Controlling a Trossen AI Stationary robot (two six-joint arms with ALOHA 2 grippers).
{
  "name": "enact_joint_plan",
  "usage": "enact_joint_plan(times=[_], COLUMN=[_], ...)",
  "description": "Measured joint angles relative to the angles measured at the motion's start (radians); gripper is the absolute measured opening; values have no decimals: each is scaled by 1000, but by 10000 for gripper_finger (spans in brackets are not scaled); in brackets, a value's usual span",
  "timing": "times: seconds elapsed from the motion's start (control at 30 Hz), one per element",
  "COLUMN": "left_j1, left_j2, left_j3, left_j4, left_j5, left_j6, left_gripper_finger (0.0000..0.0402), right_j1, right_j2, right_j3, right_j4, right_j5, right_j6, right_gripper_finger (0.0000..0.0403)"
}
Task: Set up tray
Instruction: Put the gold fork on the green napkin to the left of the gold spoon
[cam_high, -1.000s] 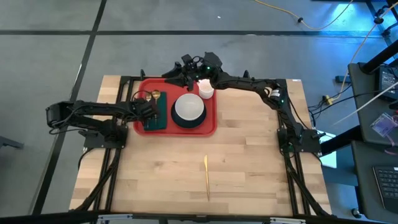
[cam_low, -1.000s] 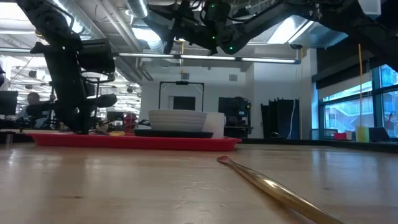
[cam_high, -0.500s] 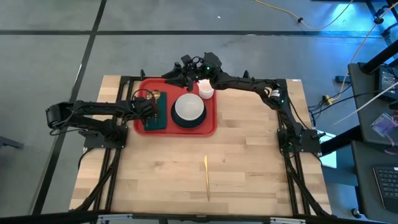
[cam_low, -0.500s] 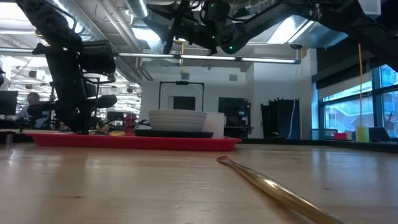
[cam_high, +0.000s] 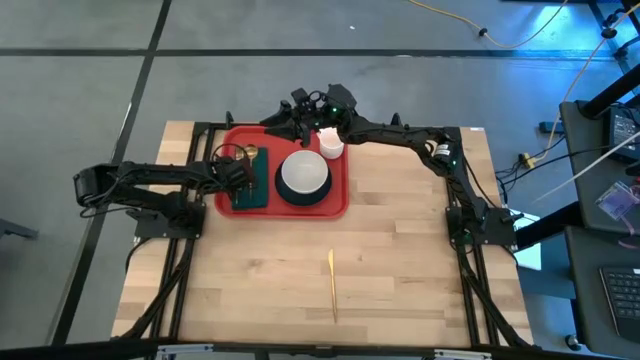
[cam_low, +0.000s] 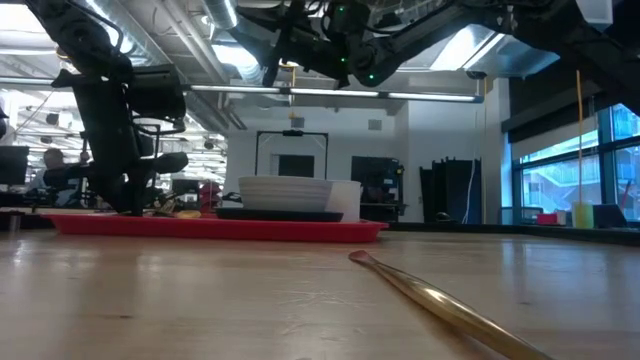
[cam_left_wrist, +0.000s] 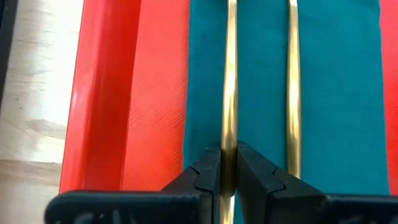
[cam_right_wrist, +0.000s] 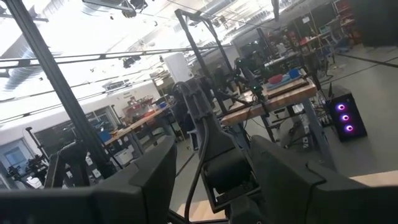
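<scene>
The red tray (cam_high: 342, 207) lies at the table's far middle. On its left part lies a dark green napkin (cam_left_wrist: 339, 93) bearing two gold cutlery pieces side by side (cam_left_wrist: 231, 74) (cam_left_wrist: 292, 81). My left gripper (cam_left_wrist: 228, 173) stands over the napkin (cam_high: 252, 188), shut on the piece nearer the tray's left rim (cam_left_wrist: 93, 106). A white bowl (cam_high: 303, 174) on a dark plate and a white cup (cam_high: 331, 145) stand on the tray. My right gripper (cam_high: 296, 108) hovers open above the tray's far edge, with nothing between its fingers. My left gripper pinches the handle (cam_left_wrist: 229, 144) of the left gold piece between its two fingertips (cam_left_wrist: 208, 169). It comes steeply from above, one finger on each long side of the handle. The piece lies flat along the napkin.
A third gold cutlery piece (cam_high: 331, 285) lies alone on the bare wood toward the near edge, also seen close in the low view (cam_low: 440, 300). Bare wood spreads to the right of and in front of the tray. Both arm bases stand at the table's sides.
</scene>
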Motion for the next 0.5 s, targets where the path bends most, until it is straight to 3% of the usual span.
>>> enact_joint_plan(times=[0.5], left_j1=[0], left_j2=[0], left_j3=[0], left_j4=[0], left_j5=[-5], left_j6=[7], left_gripper_finger=[36], right_j1=[0], right_j2=[1], right_j3=[0], right_j4=[-6], right_j5=[-38], right_j6=[2], right_gripper_finger=[207])
